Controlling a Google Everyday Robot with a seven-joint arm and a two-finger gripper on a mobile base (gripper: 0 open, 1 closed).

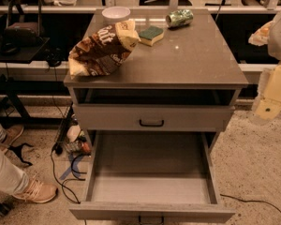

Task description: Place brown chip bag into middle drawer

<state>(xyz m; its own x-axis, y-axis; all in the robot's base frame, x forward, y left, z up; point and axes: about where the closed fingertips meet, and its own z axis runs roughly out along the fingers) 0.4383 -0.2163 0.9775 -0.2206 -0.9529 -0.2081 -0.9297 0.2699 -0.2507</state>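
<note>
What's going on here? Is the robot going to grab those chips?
A robot is meant to put the brown chip bag into the middle drawer. It hasn't picked it up yet: the bag lies on the cabinet top near the left edge, by a sponge, a tipped-over can and a white bowl. The drawer is pulled open with nothing in it. The gripper is off to the right, beside the cabinet, touching nothing.

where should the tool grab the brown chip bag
Probably pinch the puffy middle of the brown chip bag from above: it lies flat at the front left corner of the cabinet top. The tool hangs at the right, beside it.
</note>
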